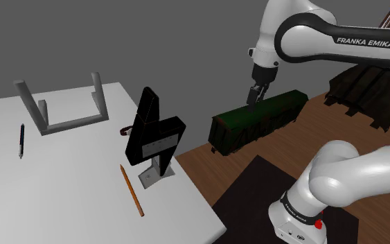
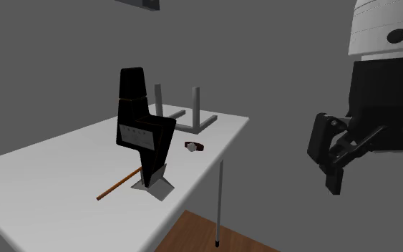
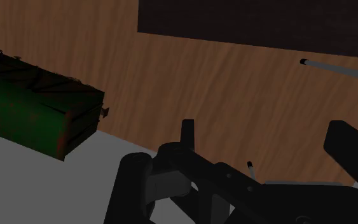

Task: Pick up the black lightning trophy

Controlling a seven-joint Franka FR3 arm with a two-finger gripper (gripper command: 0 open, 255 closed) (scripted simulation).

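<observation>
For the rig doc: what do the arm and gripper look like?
Arm: glossy white rounded links, dark bands at the joints, white FRANKA EMIKA lettering on a dark band of the upper link, small red mark near the base. Gripper: all black, blocky, two fingers.

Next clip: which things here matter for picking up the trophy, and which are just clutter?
Job: black lightning trophy, upright on the white table; the open tool, well apart from it.
Lying about: pencil, pen, grey frame, wristwatch, green railway wagon.
</observation>
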